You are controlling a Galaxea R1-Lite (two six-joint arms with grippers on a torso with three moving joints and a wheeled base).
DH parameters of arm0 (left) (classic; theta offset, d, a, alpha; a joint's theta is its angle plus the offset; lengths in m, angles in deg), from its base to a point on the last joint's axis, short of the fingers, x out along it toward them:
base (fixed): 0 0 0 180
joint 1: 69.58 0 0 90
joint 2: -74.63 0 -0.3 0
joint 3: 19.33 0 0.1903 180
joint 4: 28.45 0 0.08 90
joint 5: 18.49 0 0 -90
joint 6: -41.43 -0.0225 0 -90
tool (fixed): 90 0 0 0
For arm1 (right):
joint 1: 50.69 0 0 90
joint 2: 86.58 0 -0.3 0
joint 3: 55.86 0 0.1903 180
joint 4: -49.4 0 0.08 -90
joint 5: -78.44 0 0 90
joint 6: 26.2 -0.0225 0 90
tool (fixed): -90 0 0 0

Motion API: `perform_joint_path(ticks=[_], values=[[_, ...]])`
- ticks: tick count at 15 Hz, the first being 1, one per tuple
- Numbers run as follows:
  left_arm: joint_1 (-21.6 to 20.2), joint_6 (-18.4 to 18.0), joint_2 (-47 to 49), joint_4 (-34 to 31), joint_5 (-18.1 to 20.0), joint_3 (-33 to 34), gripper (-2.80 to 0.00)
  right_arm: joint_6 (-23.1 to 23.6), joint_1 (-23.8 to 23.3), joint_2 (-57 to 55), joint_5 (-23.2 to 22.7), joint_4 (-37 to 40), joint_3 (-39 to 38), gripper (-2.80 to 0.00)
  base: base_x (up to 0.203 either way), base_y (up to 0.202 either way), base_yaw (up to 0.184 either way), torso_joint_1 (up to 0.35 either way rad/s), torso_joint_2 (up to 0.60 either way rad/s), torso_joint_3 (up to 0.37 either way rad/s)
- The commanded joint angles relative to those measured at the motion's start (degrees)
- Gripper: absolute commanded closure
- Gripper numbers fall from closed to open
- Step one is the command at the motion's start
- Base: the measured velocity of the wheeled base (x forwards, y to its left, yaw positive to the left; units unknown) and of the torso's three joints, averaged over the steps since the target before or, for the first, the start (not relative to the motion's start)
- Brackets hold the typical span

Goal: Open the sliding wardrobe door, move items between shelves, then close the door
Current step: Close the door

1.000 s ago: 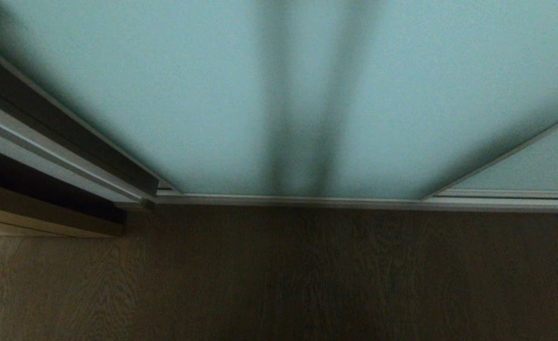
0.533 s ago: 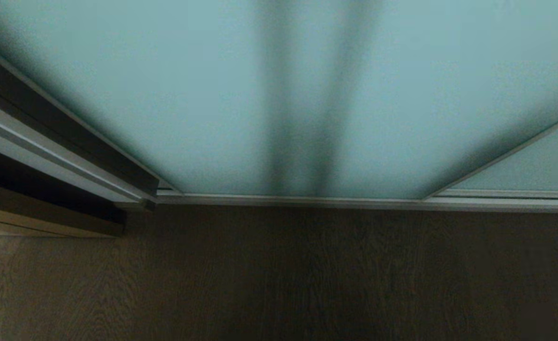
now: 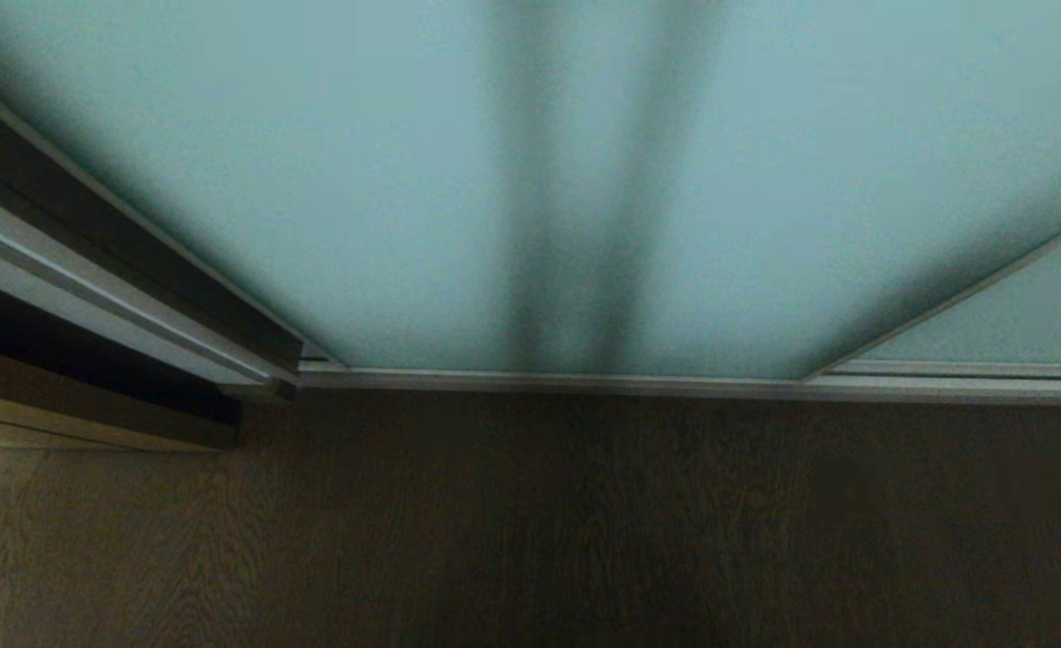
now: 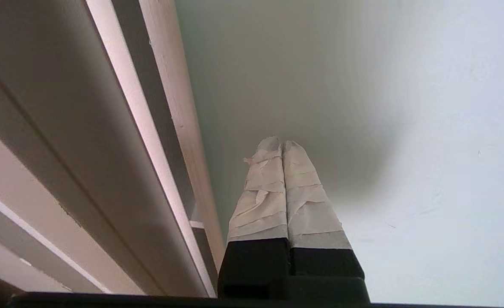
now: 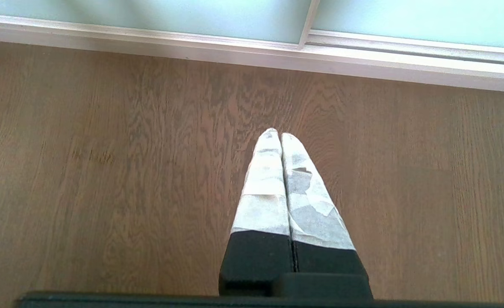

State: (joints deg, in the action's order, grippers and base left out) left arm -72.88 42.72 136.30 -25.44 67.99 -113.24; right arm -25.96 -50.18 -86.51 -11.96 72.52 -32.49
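Head view: the sliding wardrobe door (image 3: 359, 180) is filling the upper two-thirds of the frame as a frosted blue-green pane, its silver bottom rail (image 3: 584, 382) running across the middle. Two soft dark vertical bands are showing through the glass at centre. A second pane (image 3: 1016, 324) is lying behind a slanted frame edge at the right. The brown wood-grain floor (image 3: 530, 540) is occupying the lower third, and a stepped cabinet edge (image 3: 89, 297) is slanting down the left side. Neither arm is appearing in this view.

Left wrist view: only here is the left gripper (image 4: 282, 143) appearing, its paper-taped fingers (image 4: 262, 192) pressed together and holding nothing. Its tips are pointing at the pale glass, close to it; contact cannot be judged. The door's vertical frame strip (image 4: 170, 107) and the beige cabinet side (image 4: 55, 128) are running along the left of the frame.

Right wrist view: only here is the right gripper (image 5: 276, 133) appearing, its taped fingers (image 5: 264, 188) likewise pressed together and empty, pointing at the floor (image 5: 106, 149). The bottom rail (image 5: 192, 42) and the junction of the two panes (image 5: 309, 19) are crossing the top of the frame.
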Motion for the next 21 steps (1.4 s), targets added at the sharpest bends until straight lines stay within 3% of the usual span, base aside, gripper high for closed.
perform_joint_path(ticks=[1,2,7,21], values=[[-0.20,0.02,4.11,1.20,-3.79,-1.18,0.00,0.02,0.02,0.17,-0.04,-0.02,-0.07,0.00,0.000,0.000,0.000,0.000,0.00,0.000],[-0.21,0.17,5.91,2.50,-5.73,-2.19,0.00,0.02,0.02,0.13,-0.04,-0.02,-0.04,0.00,0.000,0.000,0.000,0.000,0.00,0.000],[-1.30,-0.17,6.64,3.79,-8.59,-4.92,0.00,0.02,0.02,0.19,-0.04,-0.02,0.00,0.00,0.000,0.000,0.000,0.000,0.00,0.000],[-2.76,0.20,4.00,0.52,-7.64,-6.26,0.00,0.02,0.02,0.19,-0.04,-0.02,0.00,0.00,0.000,0.000,0.000,0.000,0.00,0.000]])
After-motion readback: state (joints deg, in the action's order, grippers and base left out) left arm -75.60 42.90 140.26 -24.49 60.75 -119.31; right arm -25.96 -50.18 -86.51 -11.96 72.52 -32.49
